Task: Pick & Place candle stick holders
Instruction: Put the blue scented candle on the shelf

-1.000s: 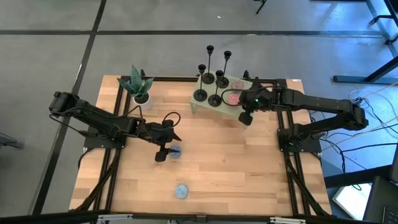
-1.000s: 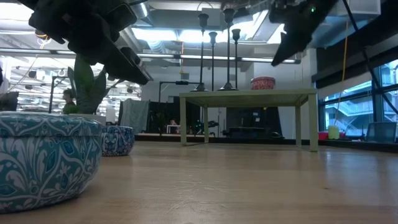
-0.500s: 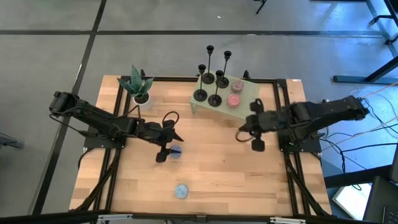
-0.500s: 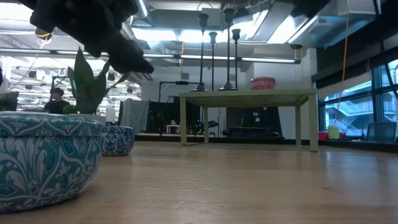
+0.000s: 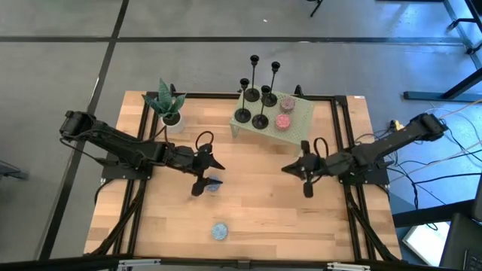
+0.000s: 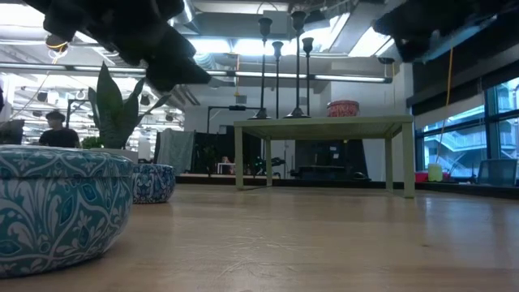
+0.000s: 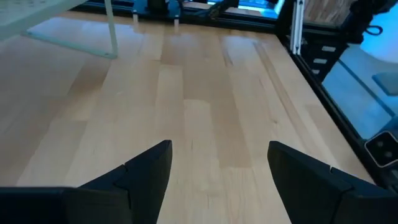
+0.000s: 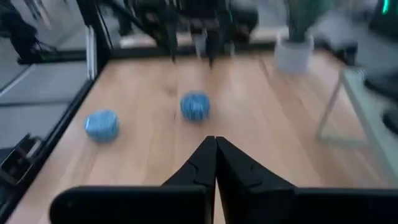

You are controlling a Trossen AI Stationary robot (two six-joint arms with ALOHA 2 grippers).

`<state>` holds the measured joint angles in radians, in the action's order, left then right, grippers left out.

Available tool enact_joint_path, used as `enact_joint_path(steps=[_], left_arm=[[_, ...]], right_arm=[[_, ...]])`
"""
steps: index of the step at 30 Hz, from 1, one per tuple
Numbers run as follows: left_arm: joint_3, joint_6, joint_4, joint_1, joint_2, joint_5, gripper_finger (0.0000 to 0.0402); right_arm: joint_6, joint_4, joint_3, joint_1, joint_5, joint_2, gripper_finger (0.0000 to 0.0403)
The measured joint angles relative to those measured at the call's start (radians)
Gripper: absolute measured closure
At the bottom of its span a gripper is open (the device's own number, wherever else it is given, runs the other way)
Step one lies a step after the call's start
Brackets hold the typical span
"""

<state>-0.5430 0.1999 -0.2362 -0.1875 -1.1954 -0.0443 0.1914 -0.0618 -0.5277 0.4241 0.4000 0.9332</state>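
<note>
Four candle stick holders (image 5: pixel 257 96) stand upright on the small green table (image 5: pixel 300 120) at the far side of the wooden table (image 5: pixel 256 203), next to two small red pots (image 5: pixel 284 113). Right gripper (image 5: pixel 300 167) hovers over mid-table, well clear of the stand, fingers pressed together, holding nothing. Left gripper (image 5: pixel 210 163) hangs above a blue patterned bowl (image 5: pixel 214 183), jaws wide apart, empty. Second blue bowl (image 5: pixel 219 230) sits near the front edge; potted plant (image 5: pixel 168 105) at far left. No holder appears grasped yet. To do the pick well: open the right jaws first, approach a front holder from the side, clamp low on the thin stem, lift straight up so neighbours are not knocked over
</note>
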Motion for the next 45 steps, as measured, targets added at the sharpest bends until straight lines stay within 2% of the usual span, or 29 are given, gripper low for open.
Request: enact_joint_path(steps=[3,7,15,18,21,26,32,36,41,45], left_arm=[[0.0,0.041,0.002,-0.002,0.0,-0.019,0.0139],[0.0,0.059,0.012,-0.007,0.0,-0.02,0.0139],[0.0,0.06,0.012,-0.008,0.0,-0.017,0.0139],[0.0,0.052,0.012,-0.008,0.0,-0.017,0.0139],[0.0,0.052,0.012,-0.008,0.0,-0.017,0.0139],[0.0,0.052,0.012,-0.008,0.0,-0.018,0.0139],[-0.001,0.09,0.008,-0.008,0.0,-0.038,0.0139],[-0.056,0.091,0.055,-0.008,0.001,-0.035,0.0139],[-0.141,0.055,0.296,-0.011,0.001,-0.054,0.0139],[-0.142,0.13,0.377,-0.032,-0.02,-0.073,0.0139]], right_arm=[[-0.116,-0.277,0.079,-0.021,0.0,0.037,0.0391],[-0.14,-0.499,0.131,-0.041,0.006,0.089,0.0391],[-0.17,-0.537,0.134,-0.067,-0.008,0.163,0.039],[-0.17,-0.561,0.134,-0.071,-0.008,0.18,0.0377],[-0.17,-0.542,0.121,-0.075,-0.01,0.187,0.0344],[-0.174,-0.537,0.088,-0.076,-0.013,0.187,0.0265],[-0.125,-0.537,0.067,-0.094,-0.178,0.187,0.0166],[-0.12,-0.534,0.066,-0.097,-0.184,0.22,0.0115],[-0.119,-0.554,0.066,-0.115,-0.183,0.286,0.0079],[-0.12,-0.558,0.066,-0.114,-0.184,0.317,0.0074]])
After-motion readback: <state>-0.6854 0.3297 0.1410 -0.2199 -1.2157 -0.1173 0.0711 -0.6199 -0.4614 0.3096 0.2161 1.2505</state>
